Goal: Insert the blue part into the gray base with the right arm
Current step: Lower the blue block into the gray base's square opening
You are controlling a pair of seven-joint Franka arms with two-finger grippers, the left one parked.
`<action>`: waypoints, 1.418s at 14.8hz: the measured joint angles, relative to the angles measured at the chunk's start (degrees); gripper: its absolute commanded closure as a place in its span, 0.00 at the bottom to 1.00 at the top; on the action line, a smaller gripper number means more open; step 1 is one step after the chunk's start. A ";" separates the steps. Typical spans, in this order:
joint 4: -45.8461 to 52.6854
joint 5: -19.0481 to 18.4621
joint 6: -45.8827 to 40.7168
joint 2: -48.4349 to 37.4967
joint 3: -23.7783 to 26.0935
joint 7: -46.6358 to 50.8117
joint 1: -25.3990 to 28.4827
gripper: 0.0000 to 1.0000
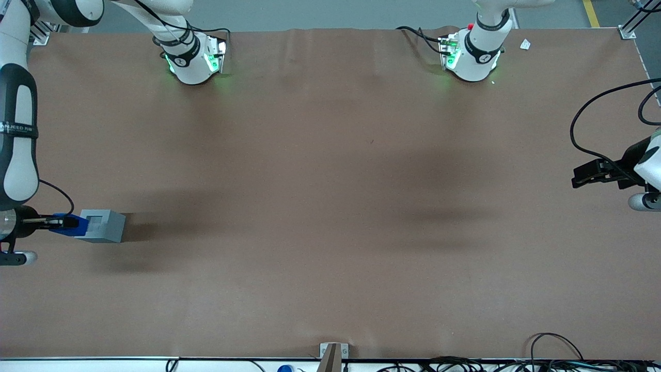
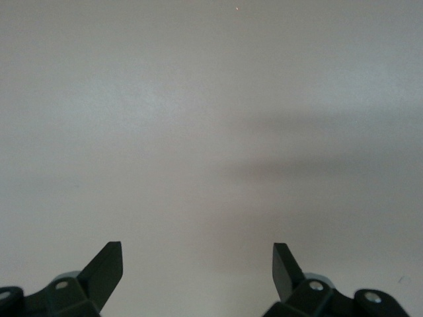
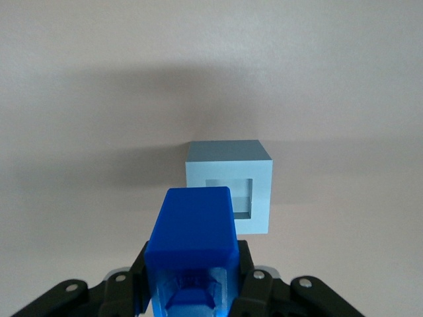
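The gray base [image 1: 105,225] rests on the brown table at the working arm's end, its square recess [image 3: 229,196] facing the gripper. The right arm [image 1: 18,139] reaches in from that end of the table. Its black gripper [image 1: 66,223] is shut on the blue part [image 1: 72,226], which it holds pointing down above the gray base. In the right wrist view the blue part [image 3: 193,228] fills the space between the two fingers [image 3: 248,261] and overlaps one edge of the gray base [image 3: 228,178]. I cannot tell whether the two blocks touch.
Brown paper covers the whole table [image 1: 330,206]. Two arm bases [image 1: 193,57] [image 1: 472,54] with green lights stand farthest from the front camera. A metal bracket [image 1: 333,354] sits at the table's nearest edge, with cables [image 1: 557,356] along it.
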 measured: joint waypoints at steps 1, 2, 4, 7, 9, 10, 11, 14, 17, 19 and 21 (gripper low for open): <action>0.00 0.00 -0.01 0.30 -0.03 0.16 -0.32 0.91; 0.00 0.00 -0.01 0.49 -0.03 0.18 -0.71 0.91; 0.00 0.00 0.03 0.83 -0.04 0.26 -1.41 0.93; -0.01 0.00 1.27 1.37 -0.02 1.59 -1.68 0.93; -0.13 0.00 1.66 1.73 0.03 1.83 -1.68 0.94; -0.33 0.00 2.19 1.90 0.03 1.84 -1.68 0.93; -0.74 0.00 2.83 2.03 0.00 1.84 -1.70 0.93; -2.21 0.00 4.23 2.19 -0.03 1.84 -2.13 0.93; -3.29 0.00 4.48 2.20 -0.02 1.84 -2.41 0.93; -3.53 0.00 4.59 2.19 -0.03 1.84 -2.70 0.93; -3.65 0.00 4.65 2.19 -0.03 1.84 -2.93 0.93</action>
